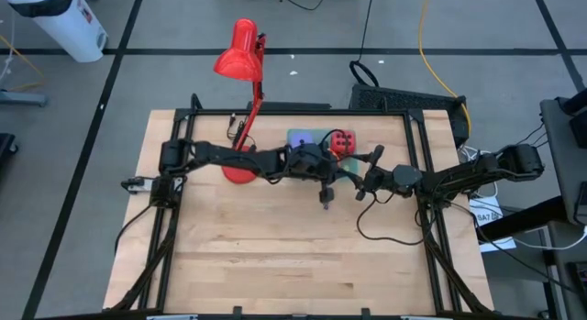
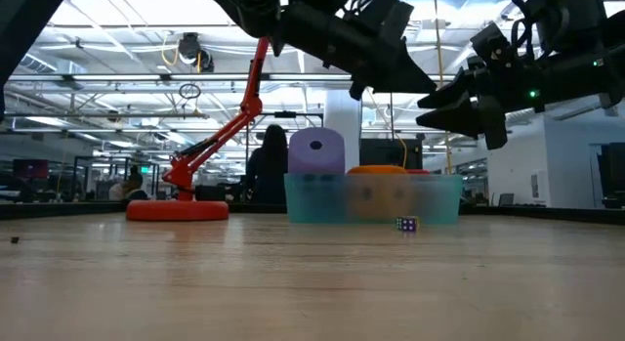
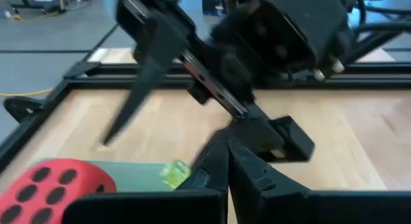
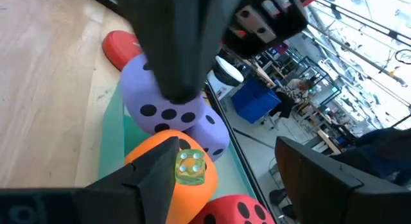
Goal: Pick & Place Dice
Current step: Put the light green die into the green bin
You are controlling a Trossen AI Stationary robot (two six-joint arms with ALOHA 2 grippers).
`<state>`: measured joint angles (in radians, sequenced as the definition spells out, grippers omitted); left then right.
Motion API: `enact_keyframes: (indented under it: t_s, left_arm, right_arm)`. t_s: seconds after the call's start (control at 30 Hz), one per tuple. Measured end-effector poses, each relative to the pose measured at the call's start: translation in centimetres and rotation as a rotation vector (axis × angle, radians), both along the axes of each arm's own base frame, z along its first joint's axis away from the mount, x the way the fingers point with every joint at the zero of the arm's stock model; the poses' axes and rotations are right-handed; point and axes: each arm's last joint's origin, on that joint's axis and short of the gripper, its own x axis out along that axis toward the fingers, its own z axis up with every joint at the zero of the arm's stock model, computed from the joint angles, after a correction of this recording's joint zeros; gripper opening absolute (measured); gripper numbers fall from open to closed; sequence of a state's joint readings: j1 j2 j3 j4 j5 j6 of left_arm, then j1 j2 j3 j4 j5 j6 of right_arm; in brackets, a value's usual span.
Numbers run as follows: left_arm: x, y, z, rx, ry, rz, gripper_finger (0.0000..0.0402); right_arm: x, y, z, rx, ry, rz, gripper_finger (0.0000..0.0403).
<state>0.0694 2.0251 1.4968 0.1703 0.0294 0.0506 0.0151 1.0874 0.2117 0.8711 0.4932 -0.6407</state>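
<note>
A teal bin (image 1: 304, 137) stands at the table's far middle, next to the red lamp's base. It holds big soft dice: a lavender one (image 4: 167, 102), an orange one (image 4: 205, 189) and a red one (image 3: 51, 189). A tiny yellow-green die (image 4: 191, 167) clings to the inside of my right gripper's near finger. A tiny purple die (image 2: 406, 224) lies on the table in front of the bin. My left gripper (image 3: 228, 163) is shut and empty, hovering by the bin's near right corner. My right gripper (image 4: 218, 172) faces it from the right, open, looking over the dice.
The red desk lamp (image 1: 240, 59) stands with its base (image 2: 178, 210) left of the bin and its arm leaning away over the far edge. A black frame (image 1: 431, 164) rims the table. Bare wood (image 1: 293, 256) fills the near half.
</note>
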Motion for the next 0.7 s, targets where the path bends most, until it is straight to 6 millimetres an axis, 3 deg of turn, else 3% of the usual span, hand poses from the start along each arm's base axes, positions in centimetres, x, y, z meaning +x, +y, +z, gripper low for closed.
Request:
enact_keyframes:
  t_s: [0.53, 0.7]
  left_arm:
    - [-0.2, 2.1, 0.0, 0.018, 0.011, 0.015, 0.0004]
    - [-0.2, 2.9, -0.9, 0.029, 0.038, 0.023, 0.0003]
  right_arm:
    - [0.2, 0.5, 0.8, -0.015, -0.082, 0.116, 0.0247]
    - [0.5, 0.5, 1.0, 0.002, -0.073, 0.116, 0.0247]
